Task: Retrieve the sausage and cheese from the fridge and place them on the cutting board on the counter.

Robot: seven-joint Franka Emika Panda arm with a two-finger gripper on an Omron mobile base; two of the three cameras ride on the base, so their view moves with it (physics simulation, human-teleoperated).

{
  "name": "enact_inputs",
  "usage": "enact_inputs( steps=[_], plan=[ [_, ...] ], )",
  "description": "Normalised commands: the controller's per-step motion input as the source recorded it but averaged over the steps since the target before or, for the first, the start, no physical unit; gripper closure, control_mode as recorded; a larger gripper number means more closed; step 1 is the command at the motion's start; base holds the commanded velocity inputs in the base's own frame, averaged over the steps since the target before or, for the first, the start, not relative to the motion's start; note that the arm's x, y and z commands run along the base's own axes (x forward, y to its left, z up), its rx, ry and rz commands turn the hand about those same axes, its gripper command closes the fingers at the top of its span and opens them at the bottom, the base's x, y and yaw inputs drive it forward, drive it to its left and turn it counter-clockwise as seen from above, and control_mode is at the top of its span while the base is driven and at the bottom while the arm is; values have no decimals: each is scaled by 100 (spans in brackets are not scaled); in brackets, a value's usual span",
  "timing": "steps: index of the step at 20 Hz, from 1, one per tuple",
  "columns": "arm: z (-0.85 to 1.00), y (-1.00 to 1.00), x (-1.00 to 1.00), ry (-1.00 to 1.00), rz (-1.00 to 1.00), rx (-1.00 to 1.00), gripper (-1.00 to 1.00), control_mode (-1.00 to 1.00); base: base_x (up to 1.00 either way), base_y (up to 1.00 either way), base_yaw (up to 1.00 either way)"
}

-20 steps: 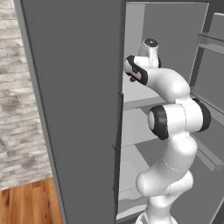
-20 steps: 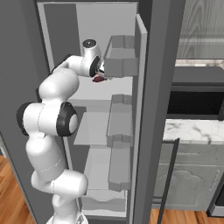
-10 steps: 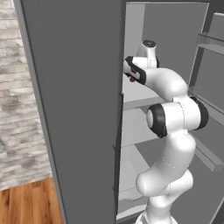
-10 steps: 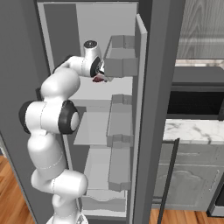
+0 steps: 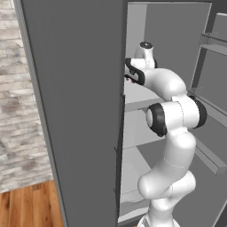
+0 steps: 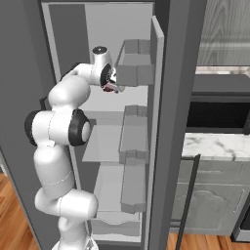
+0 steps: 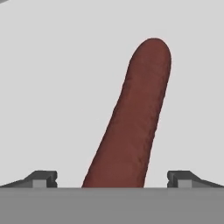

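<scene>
Jaws spread wide, the gripper (image 7: 112,181) hangs over the sausage (image 7: 133,122) at centre frame, which lies on a light grey fridge (image 6: 168,122) shelf (image 7: 57,87). No readable writing.

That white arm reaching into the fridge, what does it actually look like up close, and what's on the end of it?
The arm is a chain of smooth, rounded, glossy white segments, with dark grey to black rings and round caps at its joints. No loose cables show. At its end sits a gripper with two small dark finger tips, blocky and stepped in shape. No lettering or markings can be made out.
</scene>
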Motion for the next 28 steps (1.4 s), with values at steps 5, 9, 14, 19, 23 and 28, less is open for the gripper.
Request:
enact_inputs(
  steps=[5,9,14,19,23,28],
  plan=[
    [-31,2,0,6,0,-1,100,-100,0,0,0],
    [-32,0,0,6,0,0,100,-100,0,0,0],
    [-38,0,-3,5,1,-1,100,-100,0,0,0],
    [-13,0,-73,0,4,0,100,-100,0,0,0],
    [0,-5,-100,0,4,0,100,-100,0,0,0],
    [0,-2,-100,-2,3,0,100,-100,0,0,0]
  ],
)
